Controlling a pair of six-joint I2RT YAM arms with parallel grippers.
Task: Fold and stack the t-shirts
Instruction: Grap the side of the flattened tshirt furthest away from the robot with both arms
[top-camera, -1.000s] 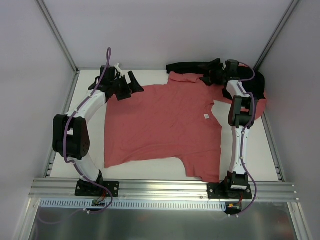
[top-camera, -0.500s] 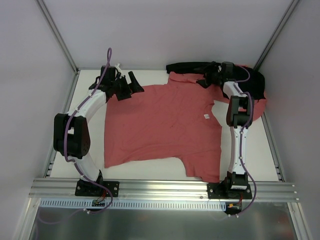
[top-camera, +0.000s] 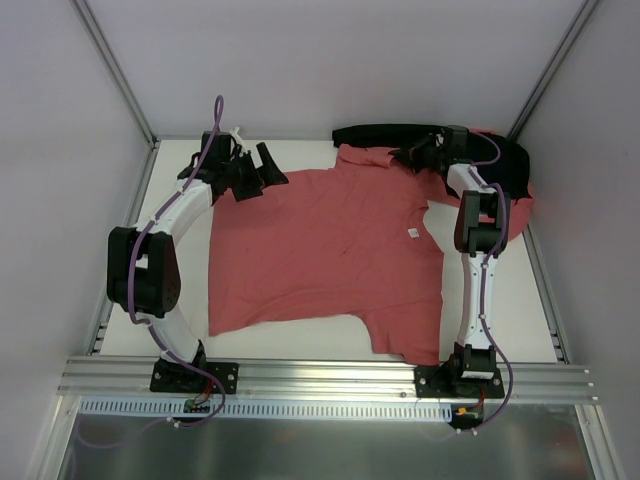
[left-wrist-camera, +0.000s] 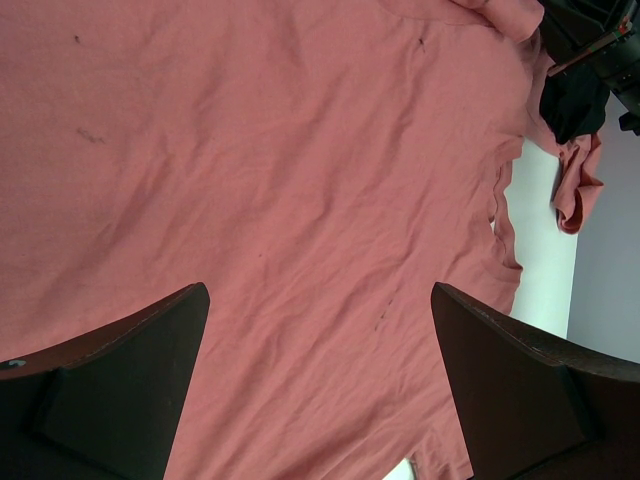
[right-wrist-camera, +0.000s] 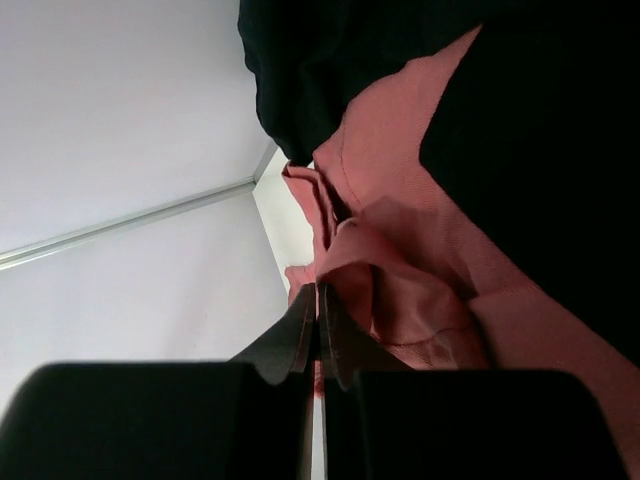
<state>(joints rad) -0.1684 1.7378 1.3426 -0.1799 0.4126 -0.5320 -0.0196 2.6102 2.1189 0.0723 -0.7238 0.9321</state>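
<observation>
One salmon-red t-shirt lies spread flat over the middle of the table, its collar at the right edge. My left gripper hangs open over the shirt's far left corner. In the left wrist view only flat cloth shows between the two dark fingers. My right gripper is at the shirt's far edge by the sleeve. Its jaws are pressed together at a raised fold of salmon cloth, and a thin red sliver shows between them.
A black cloth lies along the back edge at the right, with more salmon cloth bunched under it in the far right corner. White walls and metal posts close in the table. A small white tag sits on the shirt.
The right gripper has slid a little to the left along the shirt's far edge and closed from open to shut. The left arm and the shirt have stayed still.
</observation>
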